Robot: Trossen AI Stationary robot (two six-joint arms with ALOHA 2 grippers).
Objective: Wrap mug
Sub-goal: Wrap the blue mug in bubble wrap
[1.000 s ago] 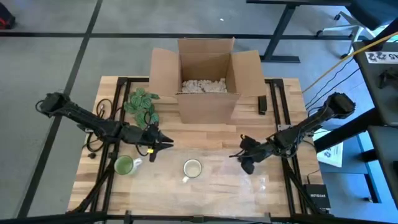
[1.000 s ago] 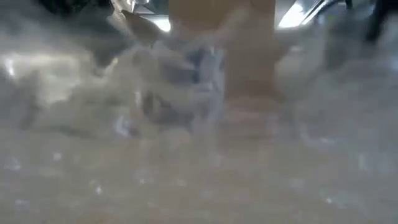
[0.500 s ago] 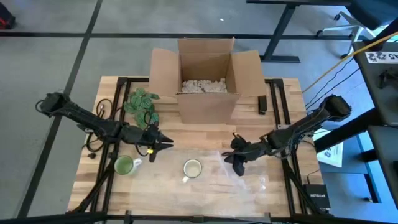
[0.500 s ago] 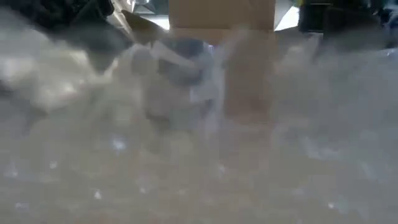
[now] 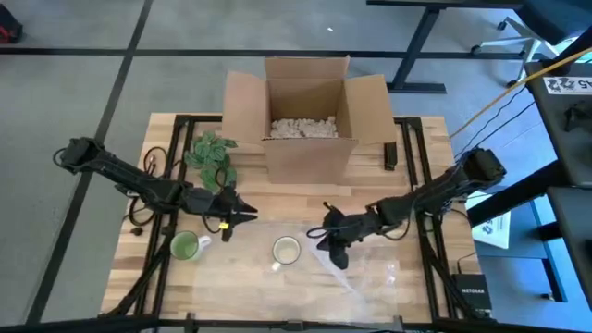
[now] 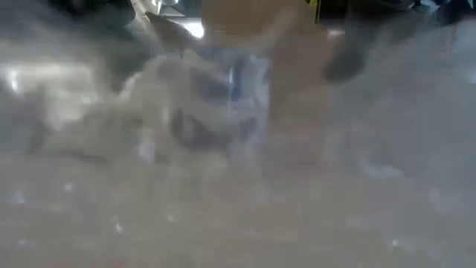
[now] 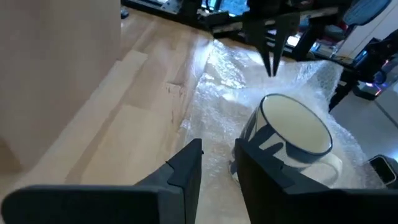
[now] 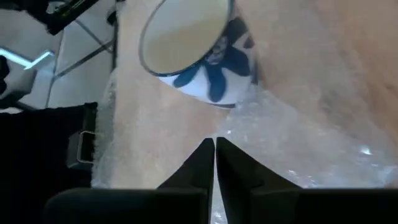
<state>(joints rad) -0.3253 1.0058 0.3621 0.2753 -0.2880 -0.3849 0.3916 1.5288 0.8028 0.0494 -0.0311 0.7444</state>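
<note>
The right gripper [image 5: 335,252], fingers pinched together on the clear bubble-wrap sheet [image 5: 365,264], sits just beside the white mug with blue pattern [image 5: 286,251], which stands upright on the sheet toward the other arm. The left gripper [image 5: 242,215], fingers slightly parted, waits near the mug's far side.

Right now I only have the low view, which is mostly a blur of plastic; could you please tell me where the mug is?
Observer: The white mug stands upright on the bubble wrap, between the two hands.
Operator: Thank you. Which hand has the wrap?
Observer: The right hand, just right of the mug, is shut on the wrap's edge.
Operator: And the left hand?
Observer: The left hand is open and holds nothing, off the mug's far left side.
</note>
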